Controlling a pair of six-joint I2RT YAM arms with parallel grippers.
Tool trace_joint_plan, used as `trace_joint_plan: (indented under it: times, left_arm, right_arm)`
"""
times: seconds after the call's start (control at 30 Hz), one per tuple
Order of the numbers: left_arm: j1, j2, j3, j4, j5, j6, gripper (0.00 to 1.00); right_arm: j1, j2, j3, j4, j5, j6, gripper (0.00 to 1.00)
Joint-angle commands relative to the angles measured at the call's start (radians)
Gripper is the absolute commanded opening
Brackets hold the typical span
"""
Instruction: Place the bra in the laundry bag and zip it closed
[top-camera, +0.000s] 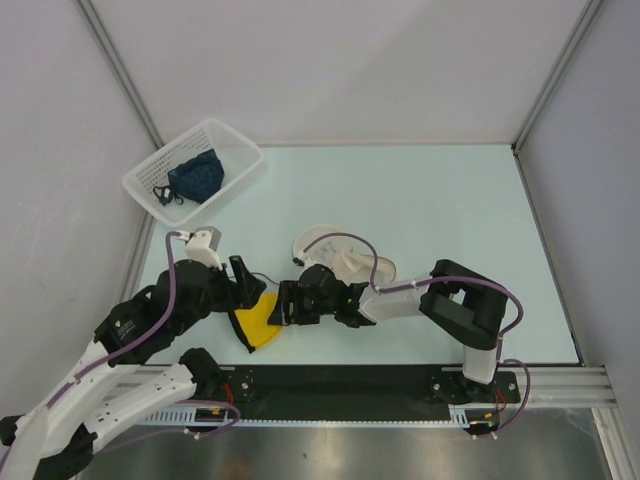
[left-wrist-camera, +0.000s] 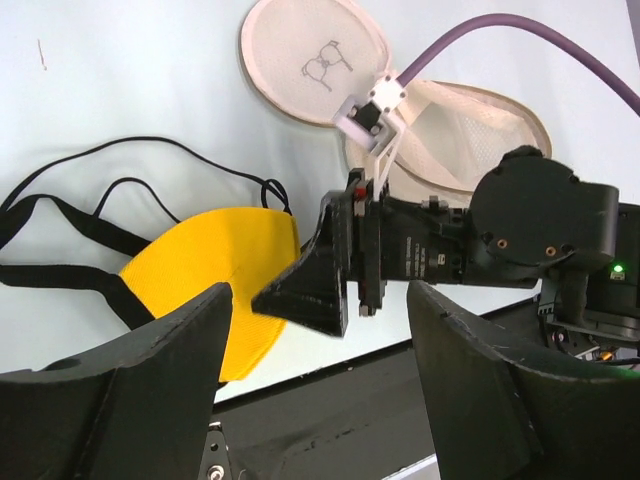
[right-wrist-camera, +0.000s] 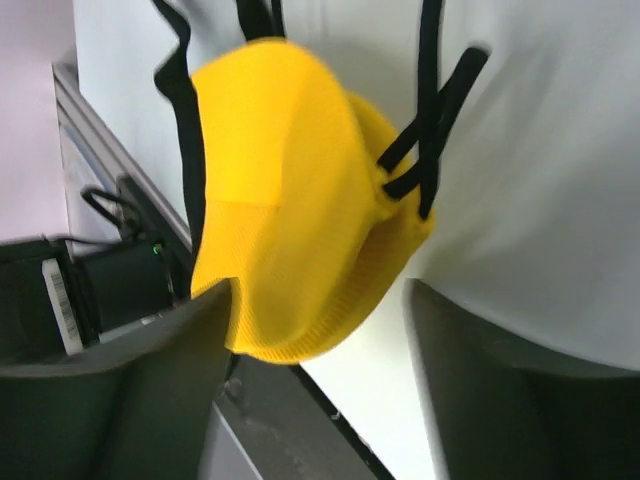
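Bra (top-camera: 258, 322), bright yellow with black straps, lies at the table's (top-camera: 450, 200) near edge, between two facing grippers. The left gripper (left-wrist-camera: 320, 300) has its fingers spread apart. The right gripper (right-wrist-camera: 320, 295) gapes wide too, one finger at the cup's edge. Beyond them the laundry bag (top-camera: 340, 258) lies unzipped, lid thrown back. Far left, a white basket (top-camera: 243, 160) holds a dark blue garment (top-camera: 195, 177).

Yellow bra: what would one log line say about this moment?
bra on table | right gripper open around its edge | left gripper open nearby | laundry bag lid open
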Motion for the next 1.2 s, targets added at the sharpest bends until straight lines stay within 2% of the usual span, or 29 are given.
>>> trace_joint_plan:
  times: [0.0, 0.07, 0.13, 0.17, 0.23, 0.3, 0.43, 0.57, 0.73, 0.87, 0.97, 1.0, 1.07, 1.17]
  left_arm:
    - [0.006, -0.013, 0.041, -0.032, 0.000, 0.012, 0.77]
    - [0.006, -0.024, 0.044, -0.015, 0.028, 0.017, 0.79]
    - [0.006, -0.032, 0.058, 0.000, 0.083, 0.027, 0.80]
    - [0.006, -0.035, 0.067, 0.012, 0.105, 0.033, 0.83]
    - [0.006, -0.036, 0.101, 0.028, 0.163, 0.067, 0.85]
    - [0.006, -0.041, 0.134, 0.063, 0.198, 0.110, 0.89]
    - [0.006, -0.049, 0.161, 0.182, 0.328, 0.199, 0.93]
    - [0.006, 0.019, 0.164, 0.273, 0.477, 0.263, 0.94]
    - [0.006, 0.163, 0.246, 0.318, 0.481, 0.326, 0.95]
    - [0.006, 0.224, 0.325, 0.341, 0.519, 0.379, 0.98]
    - [0.006, 0.278, 0.349, 0.339, 0.643, 0.388, 0.97]
    - [0.006, 0.299, 0.334, 0.339, 0.759, 0.386, 0.96]
    - [0.006, 0.323, 0.313, 0.348, 0.881, 0.398, 0.90]
    - [0.003, 0.324, 0.244, 0.364, 0.976, 0.391, 0.90]
  right_arm:
    - [-0.008, 0.013, 0.034, 0.067, 0.050, -0.013, 0.59]
    - [-0.021, 0.011, 0.034, 0.087, 0.047, -0.034, 0.38]
    - [-0.040, 0.001, 0.029, 0.113, 0.010, -0.045, 0.29]
    - [-0.066, -0.006, 0.026, 0.116, -0.008, -0.056, 0.12]
    - [-0.102, -0.033, 0.022, 0.096, -0.106, -0.102, 0.01]
    - [-0.162, -0.107, 0.019, 0.041, -0.218, -0.164, 0.00]
    - [-0.245, -0.314, -0.004, -0.185, -0.353, -0.325, 0.00]
    - [-0.331, -0.516, -0.015, -0.319, -0.532, -0.372, 0.00]
    - [-0.394, -0.685, 0.034, -0.526, -0.686, -0.439, 0.00]
    - [-0.394, -0.757, 0.080, -0.709, -0.735, -0.620, 0.00]
    - [-0.394, -0.820, 0.088, -0.783, -0.766, -0.671, 0.00]
    - [-0.394, -0.834, 0.089, -0.797, -0.768, -0.694, 0.00]
    - [-0.396, -0.869, 0.086, -0.821, -0.792, -0.709, 0.00]
    - [-0.394, -0.888, 0.078, -0.846, -0.845, -0.737, 0.00]
